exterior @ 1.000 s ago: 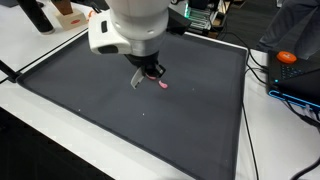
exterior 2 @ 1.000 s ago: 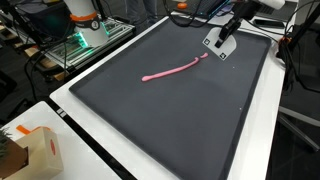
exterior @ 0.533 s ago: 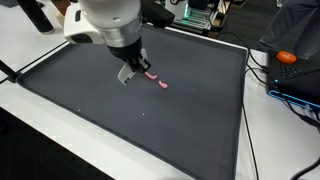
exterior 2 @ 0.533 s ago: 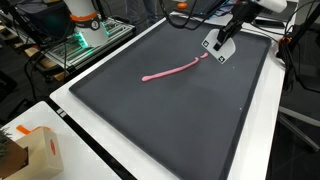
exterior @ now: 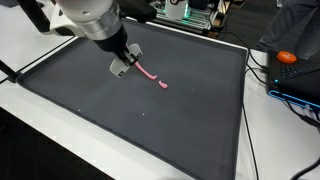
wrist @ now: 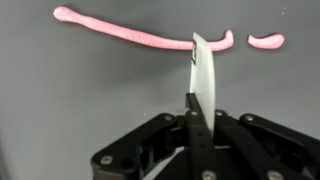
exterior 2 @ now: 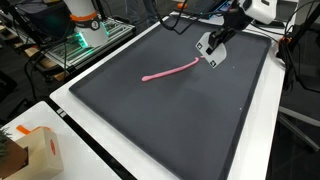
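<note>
A: State of hand (wrist: 196,108)?
B: Clamped on white blade (wrist: 205,68); its tip overlaps pink strand (wrist: 120,32) in wrist view.
A: Strand location?
B: Middle of surface (exterior: 150,125); short pink piece (wrist: 265,41) just right. Orange object (exterior: 287,57) far right, off it.

arm (exterior: 90,14): fat glossy white shell, rounded joints, kinda bulbous. end effector (exterior: 124,62): black, angular, way narrower than arm. wrist view shows matte black linkage bars, symmetric, small round pivot pins.
</note>
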